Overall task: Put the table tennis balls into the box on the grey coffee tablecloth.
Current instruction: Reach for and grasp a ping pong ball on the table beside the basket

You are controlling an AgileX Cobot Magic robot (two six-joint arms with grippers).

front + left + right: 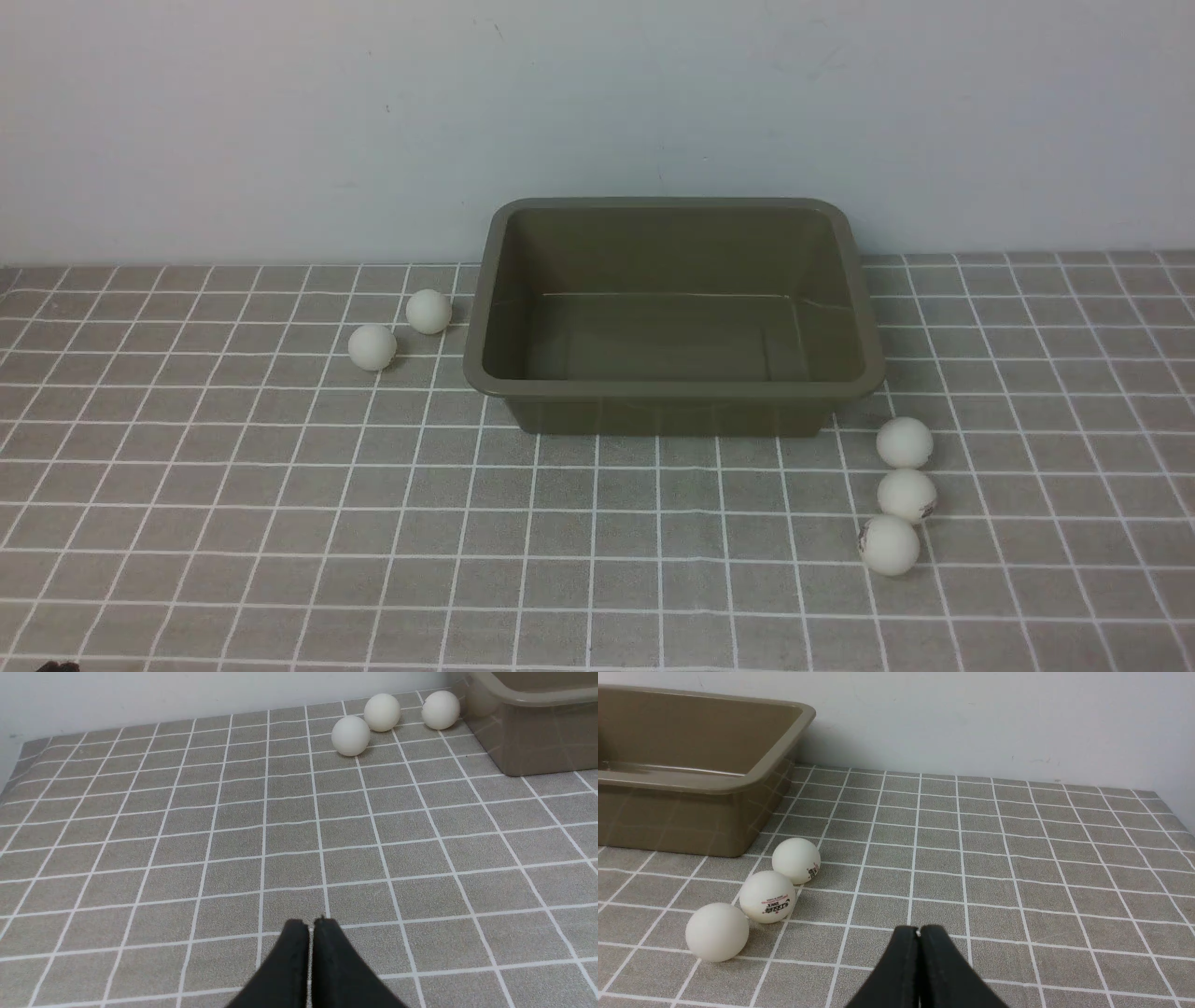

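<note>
The box (pixel 672 411) sits open side up on the grey coffee tablecloth (pixel 233 523), in the middle and close to the wall (pixel 280 112). Its long side runs left to right across the front view. Both wrist views cut the box off, so the left one shows only one corner and the right one two.

Three table tennis balls (pixel 906 495) lie in a short row just off the box's right front corner (the row runs from near to far). They are very close together, but I cannot tell if they touch. Two of them have small dark print that is too tiny to read well.

Two more balls (pixel 428 311) lie just left of the box. The left wrist view shows a third ball (pixel 440 709) right beside the box wall, and I cannot find that one in the front view.

The front view shows neither tool. The left tool (pixel 310 924) has its black tips pressed together with nothing between them. It is over bare cloth, well apart from the balls. The right tool (pixel 919 928) is pressed together the same way, near the row of three.

A small dark bit (pixel 56 665) at the front view's bottom edge is cut off and too small to make out.
</note>
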